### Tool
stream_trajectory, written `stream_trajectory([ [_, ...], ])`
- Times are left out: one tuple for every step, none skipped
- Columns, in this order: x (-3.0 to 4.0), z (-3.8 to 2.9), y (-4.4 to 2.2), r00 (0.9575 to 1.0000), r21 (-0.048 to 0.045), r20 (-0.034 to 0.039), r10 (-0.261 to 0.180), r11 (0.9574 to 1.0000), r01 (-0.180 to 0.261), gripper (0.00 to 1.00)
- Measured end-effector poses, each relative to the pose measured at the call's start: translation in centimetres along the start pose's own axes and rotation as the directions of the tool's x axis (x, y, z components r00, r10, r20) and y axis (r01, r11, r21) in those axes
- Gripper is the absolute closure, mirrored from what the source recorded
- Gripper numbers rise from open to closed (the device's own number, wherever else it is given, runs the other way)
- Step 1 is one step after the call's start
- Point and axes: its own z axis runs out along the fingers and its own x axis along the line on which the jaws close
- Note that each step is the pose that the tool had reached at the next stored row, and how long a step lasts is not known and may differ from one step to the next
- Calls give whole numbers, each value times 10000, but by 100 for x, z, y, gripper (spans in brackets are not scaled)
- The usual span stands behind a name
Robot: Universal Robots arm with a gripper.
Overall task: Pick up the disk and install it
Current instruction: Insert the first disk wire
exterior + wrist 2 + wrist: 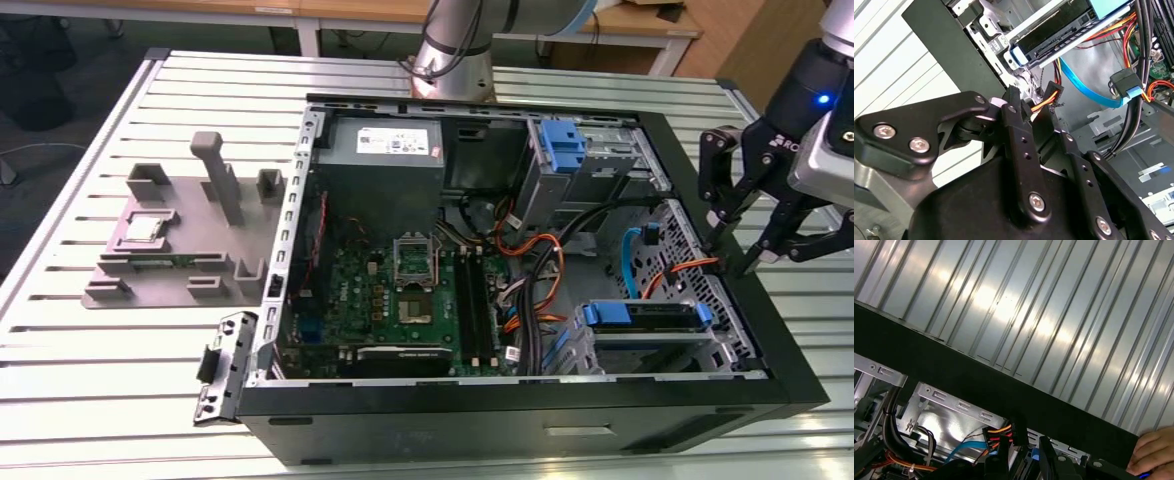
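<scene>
From the exterior view, a black desktop computer case [534, 425] lies open on a slatted aluminium table [120, 380], its green motherboard [387, 290] facing up. The disk [646, 316], a flat silver drive framed by a blue plastic carrier rail, sits in the metal drive cage at the case's near corner on the exterior view's right. The black linkage gripper [747, 256] hangs over the case's wall on that side, just beyond the cage. Its fingers are part open and a wired connector is between them. A grey moulded fixture [174, 240] rests on the table well apart, on the exterior view's left. In the second wrist view, the gripper [1034, 112] points into the case at a connector with orange and yellow wires [1050, 96], and the disk [1054, 35] lies past it in its bay. In the first wrist view, the fingers [1046, 455] stand apart around that connector [1004, 432] under the black wall, and a person's hand [1154, 452] rests at the case's edge.
</scene>
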Motion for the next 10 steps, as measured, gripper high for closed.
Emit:
stream_trajectory([
  [0,0,1,10000,-1,1,-2,10000,2,63],
  [-1,0,3,10000,-3,5,-28,10000,28,63],
  [0,1,3,10000,-10,9,-78,10000,78,63],
  [0,3,4,9999,-18,11,-125,9999,125,63],
  [0,4,4,9998,-26,14,-177,9998,177,63],
  [0,5,3,9998,-33,16,-221,9998,221,63],
  [1,6,3,9997,-38,18,-255,9997,255,63],
  [4,8,5,9996,-42,15,-298,9995,298,63],
  [7,9,6,9994,-34,11,-338,9994,338,63],
  [11,11,6,9993,-26,7,-372,9993,372,63],
])
